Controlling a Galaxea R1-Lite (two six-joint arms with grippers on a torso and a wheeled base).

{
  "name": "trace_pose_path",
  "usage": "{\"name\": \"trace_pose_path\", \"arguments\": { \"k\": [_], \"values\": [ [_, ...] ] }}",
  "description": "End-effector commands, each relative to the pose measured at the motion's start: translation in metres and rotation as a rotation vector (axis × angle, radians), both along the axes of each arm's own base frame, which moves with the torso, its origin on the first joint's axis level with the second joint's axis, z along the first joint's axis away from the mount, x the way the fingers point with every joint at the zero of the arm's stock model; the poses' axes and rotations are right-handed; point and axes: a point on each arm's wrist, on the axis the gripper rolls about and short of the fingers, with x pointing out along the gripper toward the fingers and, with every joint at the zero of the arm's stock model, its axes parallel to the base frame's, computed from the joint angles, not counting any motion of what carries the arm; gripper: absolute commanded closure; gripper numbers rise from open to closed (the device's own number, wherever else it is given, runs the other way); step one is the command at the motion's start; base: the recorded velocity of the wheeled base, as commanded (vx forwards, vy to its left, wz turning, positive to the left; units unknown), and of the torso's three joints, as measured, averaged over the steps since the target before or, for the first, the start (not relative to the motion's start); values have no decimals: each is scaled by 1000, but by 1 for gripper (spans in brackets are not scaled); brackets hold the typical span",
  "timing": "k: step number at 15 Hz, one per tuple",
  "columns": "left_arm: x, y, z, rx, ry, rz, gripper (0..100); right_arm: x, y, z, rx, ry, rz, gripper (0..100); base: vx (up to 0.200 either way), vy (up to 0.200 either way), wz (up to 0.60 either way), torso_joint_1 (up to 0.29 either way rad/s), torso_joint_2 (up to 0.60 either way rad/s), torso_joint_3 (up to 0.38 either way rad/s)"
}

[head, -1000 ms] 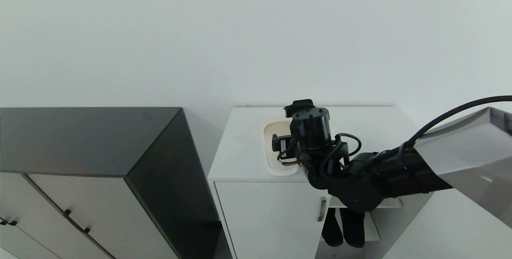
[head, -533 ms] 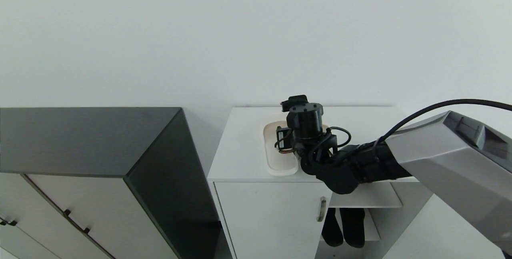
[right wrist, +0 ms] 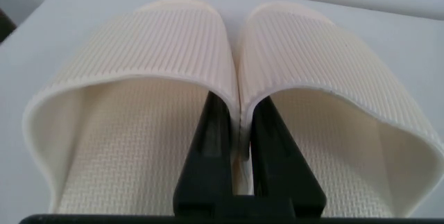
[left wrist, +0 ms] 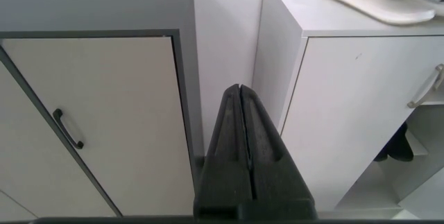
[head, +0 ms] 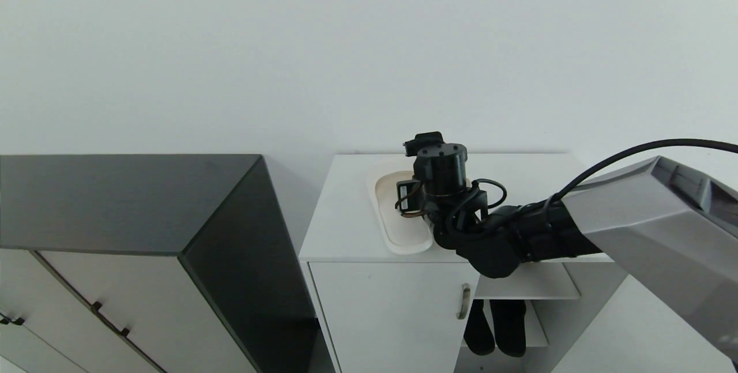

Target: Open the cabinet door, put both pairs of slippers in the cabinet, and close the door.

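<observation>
Here, the right gripper (right wrist: 238,116) is clenching its jaws on the touching inner walls of the cream slippers (right wrist: 159,50), one jaw inside each, on the cabinet (head: 346,217) surface.

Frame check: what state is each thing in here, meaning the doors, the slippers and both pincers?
White cabinet left door: shut.
White cabinet right compartment: open.
Black slippers: inside that compartment, lying flat.
Cream slippers: on the cabinet top, side by side, inner walls pinched together.
Right pincer: shut on cream slippers.
Left pincer: shut, empty.
Grey cabinet doors: shut.
</observation>
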Motion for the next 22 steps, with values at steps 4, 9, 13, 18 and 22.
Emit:
{"name": "trace_pose_path", "arguments": {
  "k": [4,9,13,18,22],
  "values": [
    [0,0,0,0,0,0,100,-69,-21,37,7,4,79,100,0,0,0,0,0,0],
    [0,0,0,1,0,9,100,-139,-55,19,-53,78,228,100,0,0,0,0,0,0],
    [0,0,0,1,0,16,100,-137,-48,11,-64,90,235,100,0,0,0,0,0,0],
    [0,0,0,-5,0,8,100,-137,-48,12,-47,70,229,100,-80,0,0,1,-1,1],
    [0,0,0,-5,0,8,100,-137,-48,12,-48,70,228,100,-200,0,0,4,6,2]
  ]
}}
